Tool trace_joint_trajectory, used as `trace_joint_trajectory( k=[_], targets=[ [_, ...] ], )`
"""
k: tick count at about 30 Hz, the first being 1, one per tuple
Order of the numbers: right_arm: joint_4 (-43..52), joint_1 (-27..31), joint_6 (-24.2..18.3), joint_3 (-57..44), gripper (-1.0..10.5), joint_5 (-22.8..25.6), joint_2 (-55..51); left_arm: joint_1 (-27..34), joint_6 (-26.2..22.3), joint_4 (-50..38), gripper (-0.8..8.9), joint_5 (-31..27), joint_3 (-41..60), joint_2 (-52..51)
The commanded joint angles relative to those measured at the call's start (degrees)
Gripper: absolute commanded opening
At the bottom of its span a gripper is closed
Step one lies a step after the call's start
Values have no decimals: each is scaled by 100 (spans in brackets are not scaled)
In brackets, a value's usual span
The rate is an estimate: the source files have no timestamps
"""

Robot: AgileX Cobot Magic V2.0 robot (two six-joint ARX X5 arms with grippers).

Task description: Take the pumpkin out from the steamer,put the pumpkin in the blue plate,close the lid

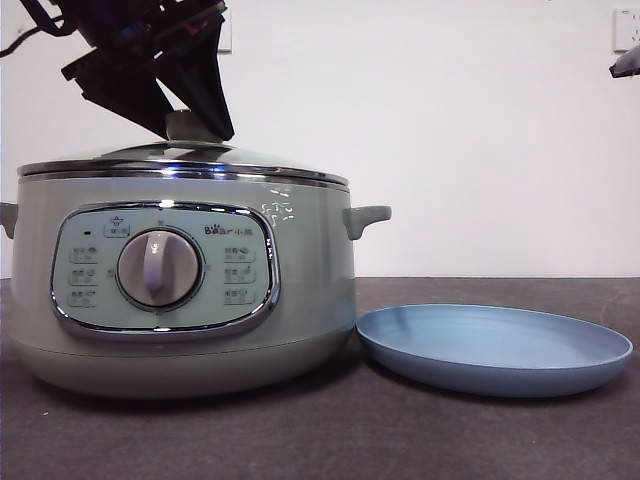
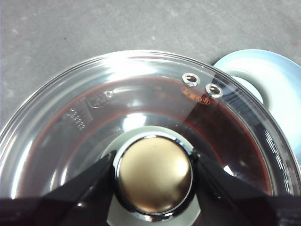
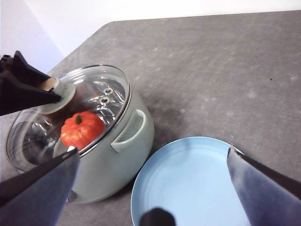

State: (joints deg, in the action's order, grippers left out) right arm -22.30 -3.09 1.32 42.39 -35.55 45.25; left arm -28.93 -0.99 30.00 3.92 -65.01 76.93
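Note:
The sage-green steamer (image 1: pixel 200 290) stands at the left with its glass lid (image 1: pixel 180 160) seated on the rim. My left gripper (image 2: pixel 153 165) comes down from above, its two black jaws pressed against either side of the lid's round knob (image 2: pixel 154 175). Through the glass in the right wrist view, the orange-red pumpkin (image 3: pixel 82 130) sits inside the pot. The blue plate (image 1: pixel 495 350) lies on the table just right of the steamer, with nothing on it. My right gripper (image 3: pixel 153 151) hovers high over the plate with its jaws wide open and nothing between them.
The steamer's side handle (image 1: pixel 365 218) sticks out toward the plate (image 3: pixel 188 183). Dark grey tabletop (image 3: pixel 225 70) stretches behind both. A white wall closes the far side. The right arm shows only as a dark tip (image 1: pixel 628 62) at the top right.

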Motion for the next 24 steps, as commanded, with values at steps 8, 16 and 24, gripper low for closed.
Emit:
trace_joint_trajectory(
  k=[8, 16, 24],
  targets=[
    [107, -118, 249, 46, 543, -7, 96, 0, -81, -170, -8, -212, -632, -1049],
    [68, -802, 247, 723, 609, 50, 857, 0, -232, 407, -8, -723, -1145, -1764],
    [-339, -2026, 22, 2083, 725, 778, 2170, 2, -378, 1021, -8, -1381, -1233, -2350]
  ],
)
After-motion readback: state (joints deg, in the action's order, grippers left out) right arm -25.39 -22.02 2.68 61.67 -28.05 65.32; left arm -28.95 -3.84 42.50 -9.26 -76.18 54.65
